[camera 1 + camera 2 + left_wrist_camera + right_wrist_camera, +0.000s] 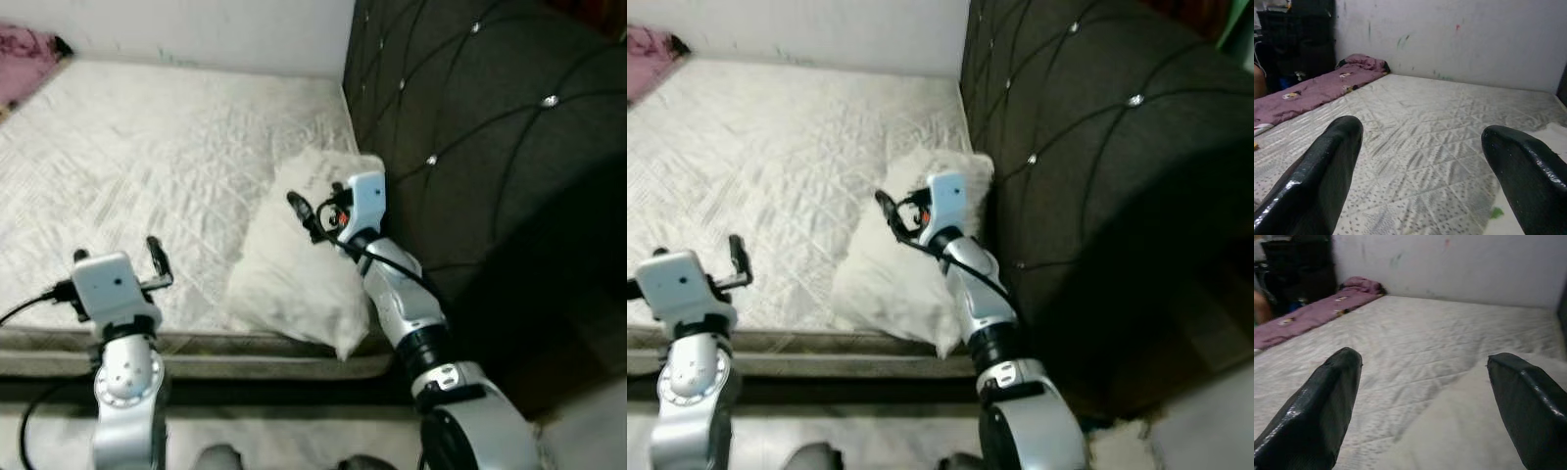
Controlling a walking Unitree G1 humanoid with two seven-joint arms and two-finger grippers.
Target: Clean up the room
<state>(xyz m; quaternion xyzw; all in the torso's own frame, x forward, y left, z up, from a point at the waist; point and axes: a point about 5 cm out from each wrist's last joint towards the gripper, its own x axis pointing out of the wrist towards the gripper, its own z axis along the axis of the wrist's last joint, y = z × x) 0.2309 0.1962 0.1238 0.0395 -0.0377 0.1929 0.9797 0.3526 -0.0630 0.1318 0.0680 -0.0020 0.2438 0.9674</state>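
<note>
A white pillow [294,279] lies on the right side of the quilted white mattress [147,147], close against the dark tufted headboard [490,127]. My right gripper [318,206] hovers just over the pillow's upper part, open, nothing between its fingers; the right wrist view shows the pillow [1474,431] below the spread fingers [1322,406]. My left gripper [119,255] is raised at the mattress's near edge, to the left of the pillow, open and empty. In the left wrist view its fingers [1317,176] point across the bed.
A crumpled pink blanket [1312,90] lies along the mattress's far left side, by the white wall. Dark furniture [1298,39] stands beyond it. The mattress's front edge [196,352] runs just ahead of me. The headboard blocks the right.
</note>
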